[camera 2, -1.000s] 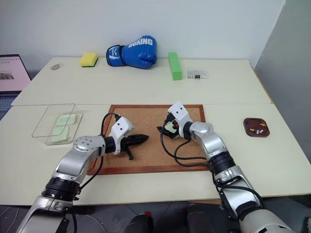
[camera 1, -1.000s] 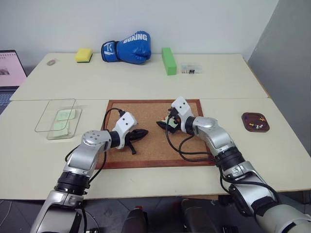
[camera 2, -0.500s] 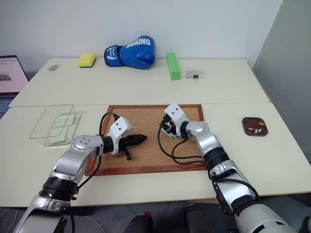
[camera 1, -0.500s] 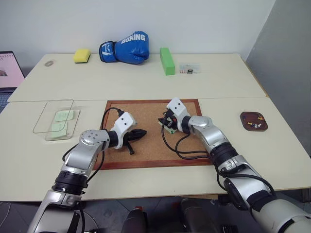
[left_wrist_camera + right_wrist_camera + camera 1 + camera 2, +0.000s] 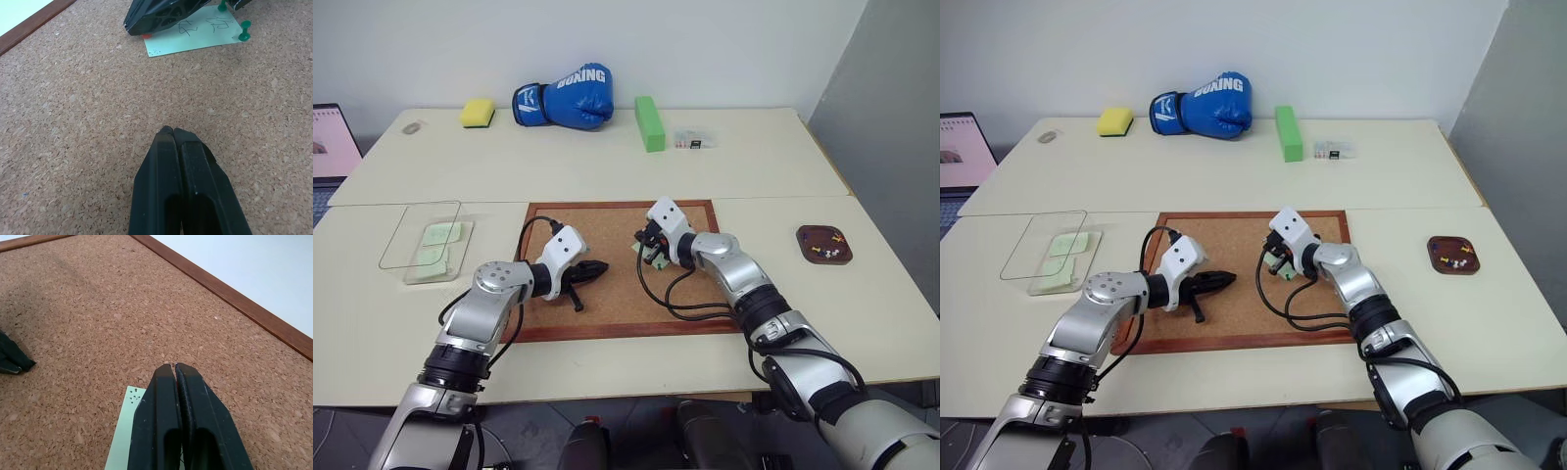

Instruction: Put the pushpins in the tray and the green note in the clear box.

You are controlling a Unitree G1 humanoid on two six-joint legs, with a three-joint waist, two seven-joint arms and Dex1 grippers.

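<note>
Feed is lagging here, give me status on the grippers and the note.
Right gripper shut at a red pin on the green note. Left gripper shut, empty. Two green pushpins pin the note to the corkboard.

The left and right eye views look from the head forward and down over both arms, taking in the whole tabletop from the corkboard [image 5: 617,269] to the boxing glove [image 5: 564,96] by the far wall. The left wrist view sits close above the cork, looking along the left gripper [image 5: 174,131] toward the green note [image 5: 195,34] and the right gripper [image 5: 133,25]. The right wrist view, equally close, looks along the right gripper [image 5: 174,366] over the same cork toward its wooden frame
</note>
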